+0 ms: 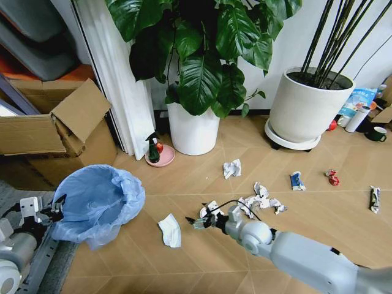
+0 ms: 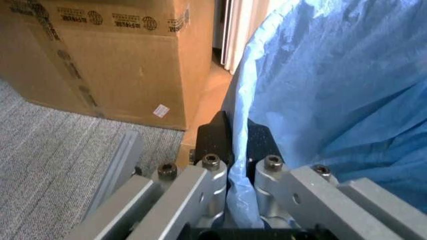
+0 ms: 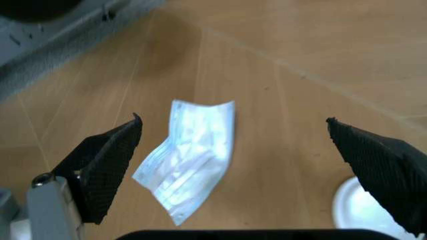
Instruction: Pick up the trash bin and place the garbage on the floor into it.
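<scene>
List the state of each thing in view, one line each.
Trash bin: upright, open, rim clamped by left tool.
Left tool: shut on the bin's rim.
Right tool: open, above the white mask.
White mask: flat on floor, ungrasped.
Cardboard box: flaps open.

Not much to read here. The cardboard box point(image 2: 120, 55) beside the carpet carries a row of small black round marks and printed lines along its top edge, too small to make out. A little white sticker point(image 2: 161, 110) sits low on its side, its print unreadable. The blue-white packet point(image 1: 357, 100) by the far pot shows print, but nothing legible.
</scene>
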